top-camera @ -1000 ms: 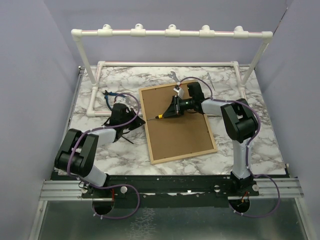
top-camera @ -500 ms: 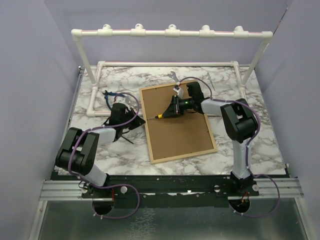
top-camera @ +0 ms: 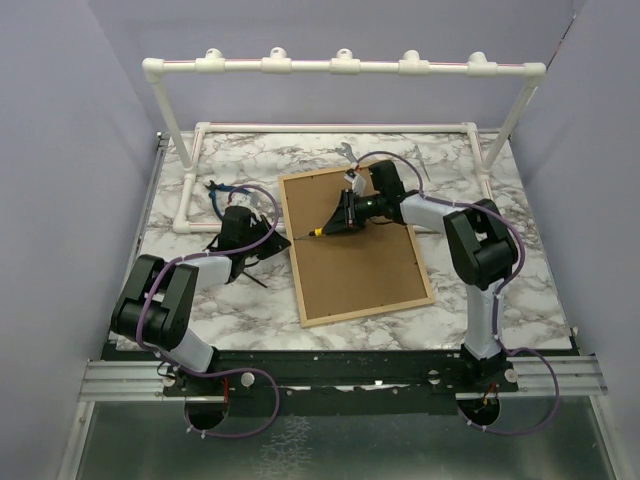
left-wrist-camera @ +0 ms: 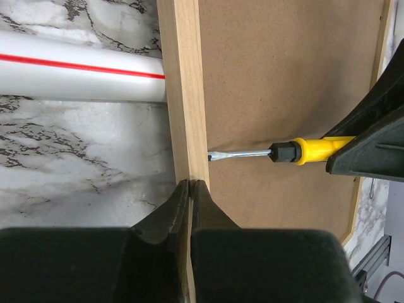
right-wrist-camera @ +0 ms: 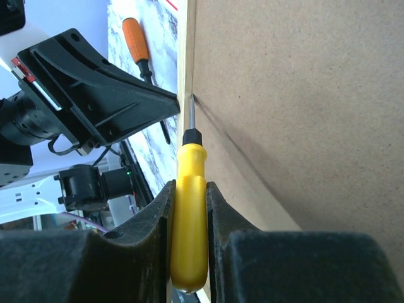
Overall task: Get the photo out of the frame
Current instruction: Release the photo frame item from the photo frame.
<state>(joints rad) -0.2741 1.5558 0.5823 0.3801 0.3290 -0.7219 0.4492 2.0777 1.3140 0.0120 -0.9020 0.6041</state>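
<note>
The frame (top-camera: 355, 270) lies face down on the marble table, brown fibreboard back up, light-wood edging around it. The photo is hidden under the back. My right gripper (top-camera: 336, 222) is shut on a yellow-handled screwdriver (right-wrist-camera: 189, 221); its metal tip (left-wrist-camera: 235, 154) meets the inner edge of the frame's left rail (left-wrist-camera: 187, 95). My left gripper (top-camera: 283, 240) is shut, its fingertips pressed down on that rail (left-wrist-camera: 190, 184), just below the screwdriver tip. In the right wrist view the left gripper (right-wrist-camera: 101, 101) shows beside the frame's edge.
An orange-handled screwdriver (right-wrist-camera: 137, 47) lies on the marble left of the frame, near the left arm. A white PVC pipe rack (top-camera: 340, 66) stands along the back, with base pipes (top-camera: 190, 190) on the table's left and rear. Purple walls enclose the sides.
The right gripper has slid the yellow screwdriver a little to the left, so its tip now reaches the frame's left rail. The left arm has stayed put.
</note>
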